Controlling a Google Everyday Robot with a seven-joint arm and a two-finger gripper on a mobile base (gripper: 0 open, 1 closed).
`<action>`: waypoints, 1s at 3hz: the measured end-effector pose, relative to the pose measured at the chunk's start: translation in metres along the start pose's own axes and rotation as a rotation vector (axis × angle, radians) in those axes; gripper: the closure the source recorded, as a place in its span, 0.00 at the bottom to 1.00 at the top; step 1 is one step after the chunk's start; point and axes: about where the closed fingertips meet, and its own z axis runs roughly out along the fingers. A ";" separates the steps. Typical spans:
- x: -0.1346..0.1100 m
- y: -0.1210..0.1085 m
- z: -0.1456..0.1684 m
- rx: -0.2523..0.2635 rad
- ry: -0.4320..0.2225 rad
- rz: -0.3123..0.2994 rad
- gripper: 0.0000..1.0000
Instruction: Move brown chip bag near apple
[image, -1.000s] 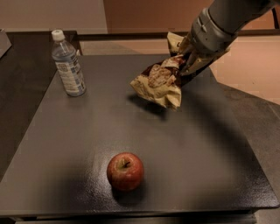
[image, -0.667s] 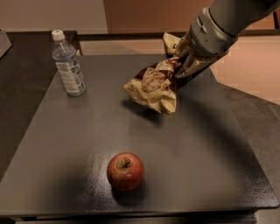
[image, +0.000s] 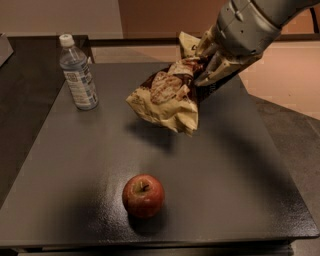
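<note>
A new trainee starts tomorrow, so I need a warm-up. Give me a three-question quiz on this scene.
1. True or false: the chip bag lies flat on the table.
2. The tool, at upper right, grips: A) apple, B) chip bag, C) nothing?
3. Fill in: nearest the table's front edge sits the ___.
Key: 1 false, the tool holds it up; 2 B; 3 apple.

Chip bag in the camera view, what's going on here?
The gripper is clamped on the far end of the brown chip bag and holds it, apparently just off the dark table, with its shadow underneath. The apple sits alone near the front edge, well apart from the bag. A water bottle stands upright at the back left.
</note>
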 end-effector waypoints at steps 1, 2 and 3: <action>-0.036 0.012 -0.041 -0.032 -0.029 0.026 1.00; -0.036 0.012 -0.041 -0.032 -0.029 0.026 1.00; -0.034 0.010 -0.034 -0.034 -0.001 -0.016 1.00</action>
